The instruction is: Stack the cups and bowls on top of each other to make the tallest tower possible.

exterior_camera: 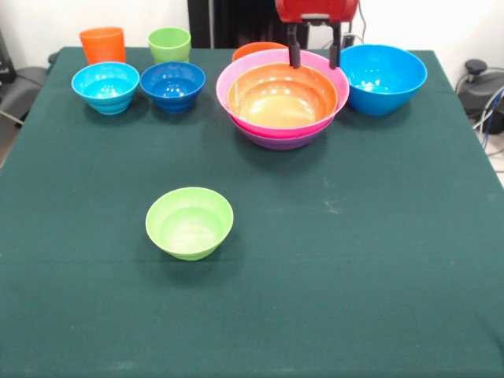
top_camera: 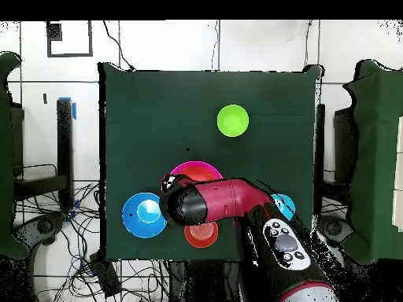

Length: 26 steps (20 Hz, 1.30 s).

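The tower is a wide orange bowl [exterior_camera: 282, 96] nested in a pink bowl [exterior_camera: 260, 124] on a purple bowl [exterior_camera: 283, 142]. My gripper [exterior_camera: 313, 55] hangs open and empty just over the tower's far rim. The big blue bowl [exterior_camera: 382, 77] stands right of the tower, and a small orange bowl [exterior_camera: 253, 50] peeks out behind it. The orange cup [exterior_camera: 102, 45], lime-green cup [exterior_camera: 169, 44], light-blue bowl [exterior_camera: 105, 87] and dark-blue bowl [exterior_camera: 172, 85] stand at the far left. A lime-green bowl [exterior_camera: 189, 222] sits alone mid-table. In the overhead view my arm [top_camera: 228, 200] covers most of the tower [top_camera: 197, 170].
The green-clothed table [exterior_camera: 354, 236] carries everything. In the overhead view the lime-green bowl [top_camera: 233, 120], big blue bowl [top_camera: 144, 214] and small orange bowl [top_camera: 201, 233] show around the arm. Cables and chairs lie off the table's sides.
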Motion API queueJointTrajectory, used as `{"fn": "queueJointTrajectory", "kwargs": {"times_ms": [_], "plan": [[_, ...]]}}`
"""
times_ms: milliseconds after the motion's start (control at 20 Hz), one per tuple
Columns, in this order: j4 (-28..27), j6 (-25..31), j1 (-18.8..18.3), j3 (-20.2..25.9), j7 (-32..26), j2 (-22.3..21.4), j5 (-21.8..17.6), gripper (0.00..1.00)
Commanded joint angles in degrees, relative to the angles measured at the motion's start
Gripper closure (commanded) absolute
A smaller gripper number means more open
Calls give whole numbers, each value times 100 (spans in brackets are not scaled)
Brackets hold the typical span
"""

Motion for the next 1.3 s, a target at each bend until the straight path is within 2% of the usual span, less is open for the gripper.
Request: {"fn": "queueJointTrajectory", "kwargs": {"times_ms": [50,250,500,600,750,800,850,950,1100,1300], "plan": [[1287,-316,-313,869,-586,-372,-552,0],[1437,-290,-308,802,-439,-601,-653,0],[1338,-691,-244,498,23,-124,-765,0],[1423,-809,-227,528,121,-15,-731,0],[1660,-1057,-196,584,162,-72,-814,0],[1721,-960,-197,643,54,-278,-856,0],[1817,-696,-197,710,3,-558,-719,0],[1919,-464,-260,881,-91,-732,-543,0],[1878,-163,-406,1024,-193,-626,-367,0],[1585,72,-464,917,-197,-382,-339,0]]}}
